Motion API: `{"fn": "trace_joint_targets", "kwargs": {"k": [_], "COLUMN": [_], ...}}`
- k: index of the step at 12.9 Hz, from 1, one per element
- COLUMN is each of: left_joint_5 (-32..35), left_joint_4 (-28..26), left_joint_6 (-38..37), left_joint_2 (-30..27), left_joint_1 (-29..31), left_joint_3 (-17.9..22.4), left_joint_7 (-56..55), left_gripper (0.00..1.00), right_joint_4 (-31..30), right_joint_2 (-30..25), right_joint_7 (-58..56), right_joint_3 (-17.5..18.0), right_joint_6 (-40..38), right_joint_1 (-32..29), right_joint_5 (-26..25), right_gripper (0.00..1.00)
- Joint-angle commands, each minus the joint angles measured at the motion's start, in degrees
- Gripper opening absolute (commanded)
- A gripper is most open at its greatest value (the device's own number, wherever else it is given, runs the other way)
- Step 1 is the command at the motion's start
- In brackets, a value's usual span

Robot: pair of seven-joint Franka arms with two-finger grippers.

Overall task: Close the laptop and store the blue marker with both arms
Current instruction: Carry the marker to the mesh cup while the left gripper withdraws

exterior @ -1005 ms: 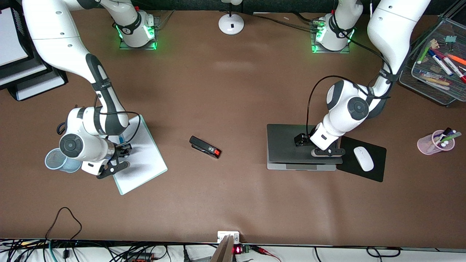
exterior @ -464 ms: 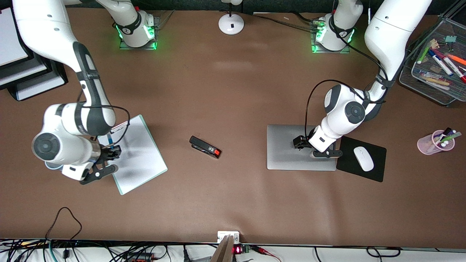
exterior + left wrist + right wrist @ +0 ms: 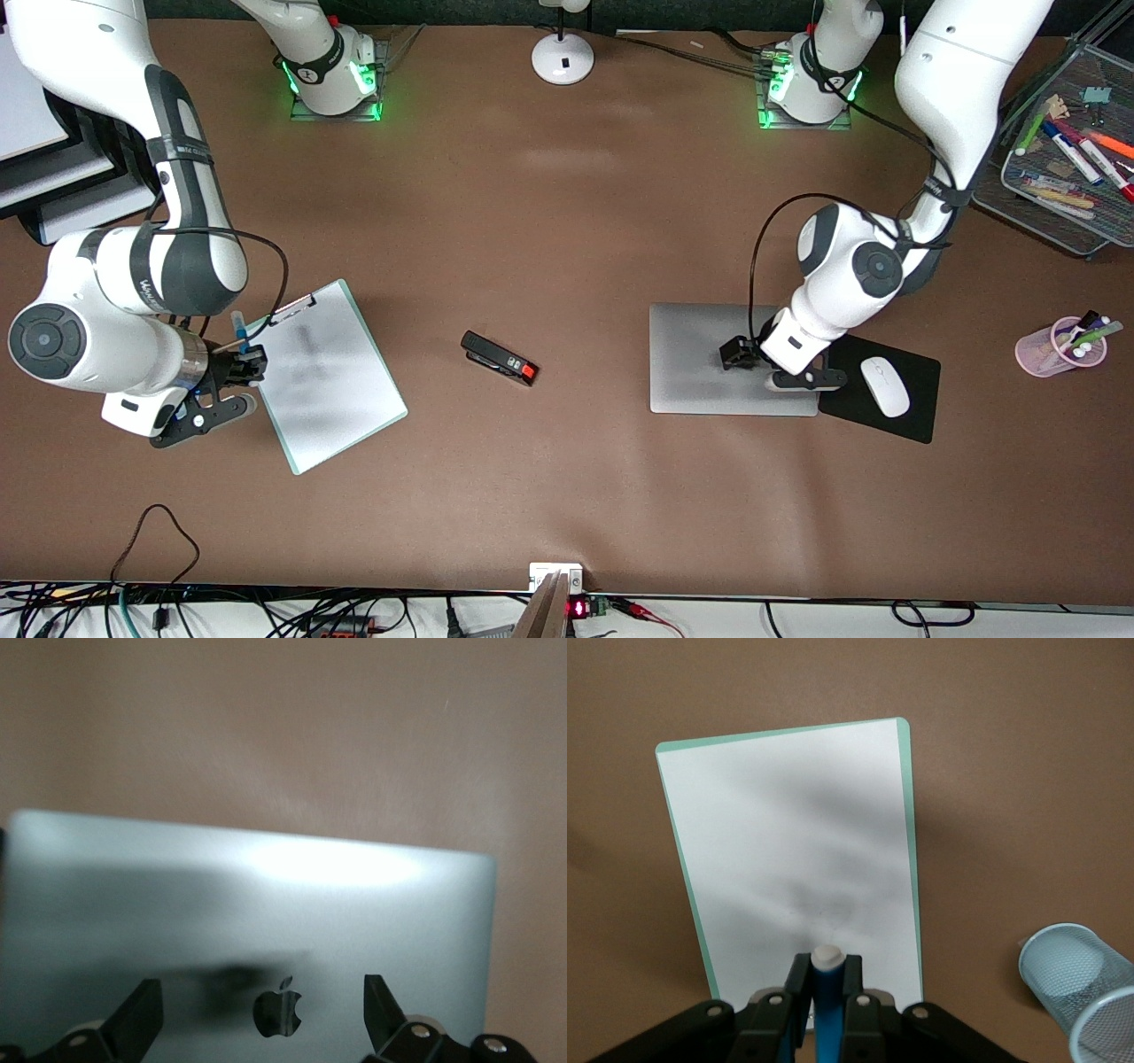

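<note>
Two grippers: right gripper (image 3: 232,353) clamped on blue marker (image 3: 239,330), over clipboard (image 3: 323,377) edge toward right arm's table end; left gripper (image 3: 263,1014), jaws apart, over closed laptop (image 3: 709,354) toward left arm's end.

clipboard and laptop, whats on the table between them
In the front view only the black stapler lies between the clipboard and the closed laptop; the rest is bare brown table.

The silver laptop (image 3: 709,359) lies shut on the tabletop, logo up. My right claw (image 3: 825,992) pinches the blue marker (image 3: 827,1005).
</note>
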Motion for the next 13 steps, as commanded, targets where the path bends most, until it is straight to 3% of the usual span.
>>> {"fn": "trace_joint_targets", "kwargs": {"k": [1, 4, 7, 10, 13], "left_joint_5": [-0.2, -0.2, -0.1, -0.1, 5.7], "left_joint_4": [-0.5, 0.4, 3.2, 11.1, 21.4], "left_joint_6": [-6.9, -12.1, -17.6, -31.5, -46.2], "left_joint_2": [-7.4, -12.3, -15.2, -16.8, -16.9], "left_joint_1": [2.7, 5.3, 7.1, 7.9, 8.1], "left_joint_3": [0.0, 0.0, 0.0, 0.0, -0.3], "left_joint_7": [0.0, 0.3, 0.3, 0.3, 0.5], "left_gripper": [1.0, 1.0, 1.0, 1.0, 1.0], "right_joint_4": [0.1, -0.1, -0.4, -0.4, -0.6], "right_joint_2": [-1.8, -2.6, -3.0, -4.0, -3.9], "right_joint_7": [-5.5, -14.3, -25.6, -35.5, -52.0], "right_joint_3": [0.1, 0.1, 0.2, 0.4, 0.6], "right_joint_6": [-1.2, -0.4, 5.9, 8.6, 11.0], "right_joint_1": [-1.6, -4.5, -6.1, -7.6, -10.3], "right_joint_5": [-0.7, -0.9, -0.2, 1.9, 10.1], "right_gripper": [0.01, 0.01, 0.01, 0.01, 0.01]}}
